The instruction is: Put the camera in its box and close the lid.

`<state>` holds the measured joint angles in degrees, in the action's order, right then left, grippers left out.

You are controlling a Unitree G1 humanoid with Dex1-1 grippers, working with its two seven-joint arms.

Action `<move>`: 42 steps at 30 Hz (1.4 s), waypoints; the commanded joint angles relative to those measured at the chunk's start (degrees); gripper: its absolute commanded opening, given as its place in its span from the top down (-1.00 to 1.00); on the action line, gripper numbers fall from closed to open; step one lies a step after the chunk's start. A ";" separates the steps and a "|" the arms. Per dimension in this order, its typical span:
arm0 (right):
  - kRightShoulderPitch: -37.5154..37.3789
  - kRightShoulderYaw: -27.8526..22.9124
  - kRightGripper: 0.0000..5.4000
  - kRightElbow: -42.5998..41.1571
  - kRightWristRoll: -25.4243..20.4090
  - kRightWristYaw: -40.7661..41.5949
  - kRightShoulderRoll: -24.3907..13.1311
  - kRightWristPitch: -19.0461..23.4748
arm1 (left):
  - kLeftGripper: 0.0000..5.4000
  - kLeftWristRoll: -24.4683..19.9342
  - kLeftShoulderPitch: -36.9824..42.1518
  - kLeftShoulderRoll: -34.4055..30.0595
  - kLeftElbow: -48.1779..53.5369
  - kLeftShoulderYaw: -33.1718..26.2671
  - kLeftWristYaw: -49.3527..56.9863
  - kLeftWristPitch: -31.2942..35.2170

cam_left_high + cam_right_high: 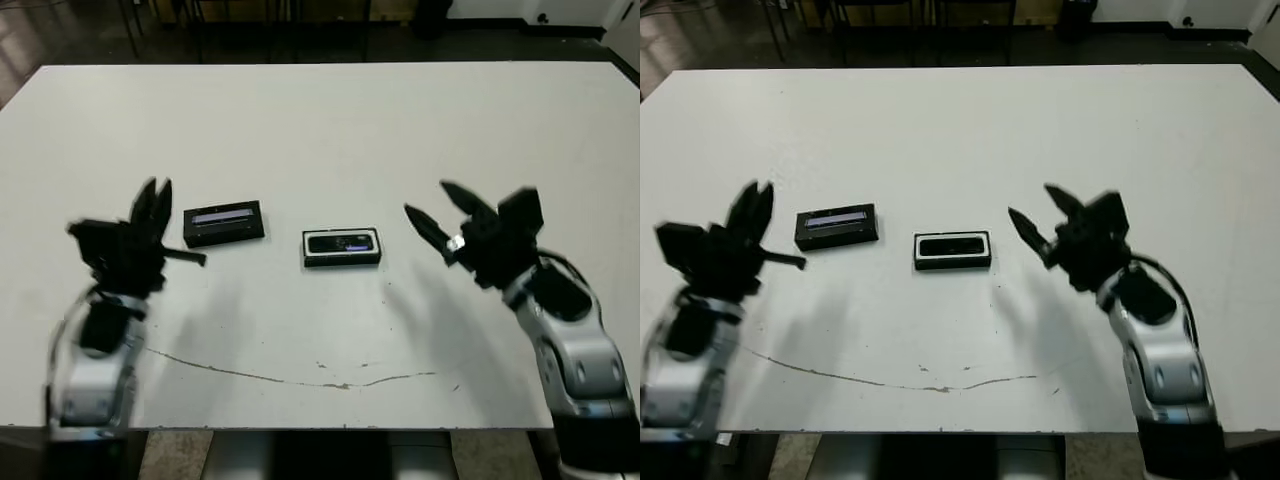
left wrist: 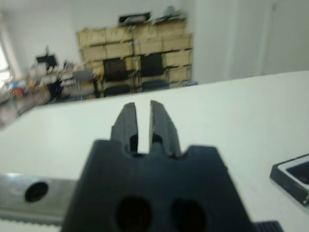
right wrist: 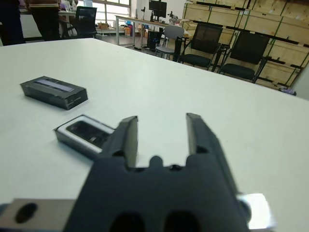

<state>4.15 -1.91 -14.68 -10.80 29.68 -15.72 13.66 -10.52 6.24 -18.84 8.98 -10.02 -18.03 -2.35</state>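
Note:
The box [image 1: 342,262], a shallow black tray with a white lining, sits mid-table. The camera [image 1: 341,243], a slim black bar with bluish glints, lies inside it. To its left lies the lid [image 1: 224,222], flat and black with a grey-bluish stripe, apart from the box. My left gripper [image 1: 157,185] hovers just left of the lid, fingers nearly together and holding nothing. Right of the box my right gripper [image 1: 427,198] stands open and empty, pointing toward it. In the right wrist view the box [image 3: 65,139] and the lid [image 3: 54,92] lie beyond the spread fingers [image 3: 126,133].
A thin dark crack line [image 1: 300,380] runs across the white table [image 1: 330,130] near its front edge. Chairs and stacked wooden crates [image 3: 270,29] stand beyond the table, and a person [image 3: 43,17] stands far off.

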 commanded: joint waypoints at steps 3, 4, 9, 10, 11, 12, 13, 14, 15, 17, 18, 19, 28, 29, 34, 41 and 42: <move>-1.88 -1.10 0.75 -1.43 -2.32 0.41 -1.26 -0.06 | 0.96 -5.05 6.67 -10.71 -3.18 -1.20 -12.22 6.32; -1.84 -1.19 0.84 -1.42 -2.66 0.35 -1.33 0.12 | 0.91 -5.82 8.50 -12.87 -4.08 -0.82 -14.73 8.51; -1.75 -1.64 1.00 -0.85 -3.83 -0.37 -1.22 0.34 | 0.50 -6.55 19.14 -19.83 -12.99 4.52 -28.02 15.84; -1.83 -1.74 1.00 -0.69 -4.06 -0.46 -1.16 0.36 | 0.42 -6.09 21.56 -20.61 -15.45 6.17 -30.44 17.34; -1.97 -1.84 1.00 -0.54 -4.36 -0.48 -1.16 0.41 | 0.33 -5.18 24.15 -21.13 -18.59 8.06 -33.03 17.92; -2.12 -1.95 1.00 -0.33 -4.59 -0.41 -1.23 0.30 | 0.25 -4.20 26.68 -21.41 -21.92 9.89 -35.55 18.17; -2.28 -2.08 1.00 -0.15 -4.80 -0.36 -1.34 0.16 | 0.16 -3.31 28.86 -21.44 -25.03 11.41 -37.77 17.99; -2.43 -2.27 1.00 -0.04 -5.01 -0.36 -1.47 0.14 | 0.07 -2.31 31.05 -21.26 -28.58 12.89 -40.13 16.97; -2.58 -2.51 1.00 -0.04 -5.17 -0.36 -1.73 0.31 | -0.02 -1.18 33.36 -20.82 -32.79 14.37 -42.58 15.57; -2.79 -2.92 1.00 0.12 -5.37 -0.17 -2.20 0.18 | -0.19 0.94 36.83 -19.70 -39.81 16.45 -45.66 12.63; -2.89 -3.11 1.00 0.33 -5.56 0.02 -2.37 -0.08 | -0.28 2.07 38.25 -18.98 -43.03 17.34 -46.46 11.37; -3.02 -3.28 1.00 0.43 -5.74 0.02 -2.44 -0.06 | -0.36 2.94 39.36 -18.17 -46.10 17.87 -47.04 9.75; -5.07 -2.48 1.00 0.70 -4.61 -1.28 -2.00 -1.44 | -0.99 10.16 46.06 -13.15 -63.58 21.96 -51.29 0.78; -5.21 -2.42 1.00 0.88 -4.66 -1.39 -1.88 -1.55 | -0.99 10.91 46.38 -12.81 -64.53 22.23 -51.38 0.17; -6.03 -1.78 1.00 1.88 -4.04 -1.90 -1.60 -2.07 | -0.99 14.23 46.73 -11.55 -68.32 23.06 -50.07 -4.02; -7.33 -1.26 1.00 3.41 -2.89 -2.70 -1.28 -5.21 | -0.99 17.82 47.10 -10.12 -72.69 24.19 -49.19 -8.95; -7.49 -1.18 1.00 3.25 -2.69 -2.96 -1.34 -5.10 | -0.99 18.32 47.29 -9.98 -73.14 24.42 -49.50 -9.57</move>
<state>-2.36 -3.31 -12.26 -14.32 27.21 -17.02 8.75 6.52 53.20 -29.11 -62.93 13.59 -67.22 -11.18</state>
